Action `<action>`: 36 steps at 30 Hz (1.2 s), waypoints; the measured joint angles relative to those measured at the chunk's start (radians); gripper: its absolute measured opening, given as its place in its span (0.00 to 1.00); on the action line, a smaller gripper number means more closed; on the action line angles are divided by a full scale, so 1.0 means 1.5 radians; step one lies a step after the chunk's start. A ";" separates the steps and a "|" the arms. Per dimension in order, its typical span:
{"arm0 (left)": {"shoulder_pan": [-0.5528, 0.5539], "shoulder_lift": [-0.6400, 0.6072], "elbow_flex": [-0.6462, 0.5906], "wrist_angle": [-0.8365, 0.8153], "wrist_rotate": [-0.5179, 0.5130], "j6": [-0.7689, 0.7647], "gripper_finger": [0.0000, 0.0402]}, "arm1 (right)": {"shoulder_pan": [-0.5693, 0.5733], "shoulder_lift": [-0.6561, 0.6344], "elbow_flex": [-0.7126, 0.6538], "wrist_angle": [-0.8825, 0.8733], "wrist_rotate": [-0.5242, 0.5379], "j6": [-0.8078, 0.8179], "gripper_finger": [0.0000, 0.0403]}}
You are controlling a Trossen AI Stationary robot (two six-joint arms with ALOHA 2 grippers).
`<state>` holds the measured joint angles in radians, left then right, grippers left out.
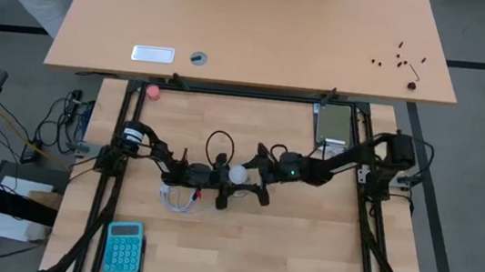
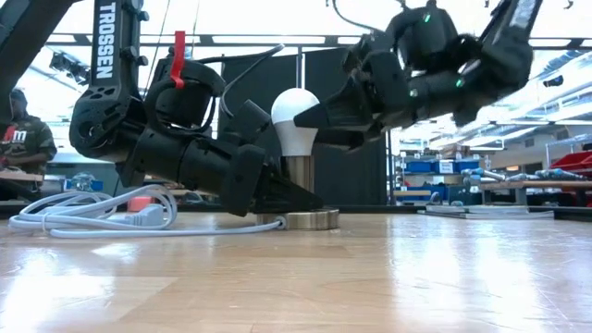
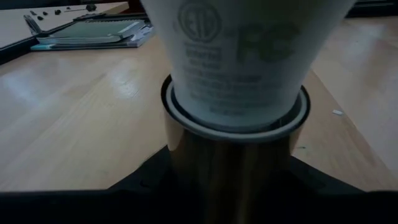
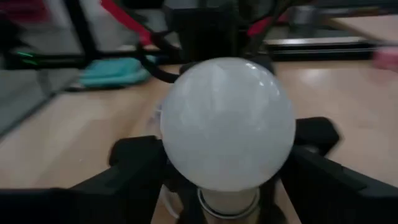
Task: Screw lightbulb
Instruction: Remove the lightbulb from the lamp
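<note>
high view: the white frosted lightbulb (image 1: 237,174) sits mid-table on the light wooden slatted table (image 1: 303,244), with both dark arms converging on it. the left gripper (image 1: 212,177) comes in from the left, the right gripper (image 1: 252,176) from the right. a coiled white cord (image 1: 179,197) lies just beside the left arm, a small pink ball (image 1: 153,92) at the table's far edge, a teal calculator (image 1: 123,247) at the near left corner. from above, the socket is hidden under the bulb.

low view: this one shows what the overhead cannot. the bulb (image 2: 295,118) stands upright in a brass-coloured cylindrical socket (image 2: 298,174) on a round metallic base disc (image 2: 301,219). the left gripper (image 2: 277,196) lies low, its fingers reaching the socket at disc level. the right gripper (image 2: 319,120) hangs tilted at globe height, fingertips alongside the bulb; whether they touch it cannot be told here.

left wrist view: very close. the bulb's white tapered neck (image 3: 239,59) with grey printed markings drops into the socket's collar (image 3: 233,143). the left gripper's dark fingers (image 3: 143,180) flank the socket on both sides, closed on it as far as can be seen.

right wrist view: looks onto the globe (image 4: 227,121). the right gripper's fingers (image 4: 134,152) stand apart on either side of the bulb, jaws spread wider than the globe, gripping nothing.
</note>
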<state>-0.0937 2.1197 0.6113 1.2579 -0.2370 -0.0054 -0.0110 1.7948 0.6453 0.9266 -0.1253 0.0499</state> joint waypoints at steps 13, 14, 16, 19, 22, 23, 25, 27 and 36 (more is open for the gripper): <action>0.000 0.000 0.000 0.000 0.005 -0.002 0.46 | 0.194 -0.031 0.018 -0.166 0.480 0.158 0.76; 0.000 0.000 0.000 0.000 0.004 -0.002 0.46 | 0.206 -0.028 0.019 -0.159 0.515 0.159 0.76; 0.000 0.000 0.000 0.002 0.005 -0.002 0.46 | 0.221 -0.018 0.024 -0.151 0.553 0.162 0.77; 0.000 0.000 0.000 0.002 0.004 -0.002 0.46 | 0.226 0.011 0.037 -0.132 0.561 0.177 0.77; 0.000 0.000 0.000 0.002 0.004 -0.004 0.46 | 0.224 0.053 0.061 -0.115 0.555 0.192 0.77; 0.000 0.000 0.000 0.001 0.004 -0.004 0.46 | 0.224 0.072 0.071 -0.104 0.558 0.191 0.77; 0.000 0.000 0.000 0.003 0.004 -0.004 0.46 | 0.224 0.104 0.087 -0.071 0.581 0.171 0.77; 0.000 0.000 0.000 0.002 0.004 -0.004 0.46 | 0.224 0.134 0.109 -0.026 0.619 0.142 0.77; 0.000 0.000 0.000 0.002 0.003 -0.005 0.46 | 0.225 0.222 0.156 0.136 0.700 0.038 0.75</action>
<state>-0.0937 2.1193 0.6111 1.2604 -0.2327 -0.0122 0.3260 2.1285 0.8794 1.1310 0.9253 0.1064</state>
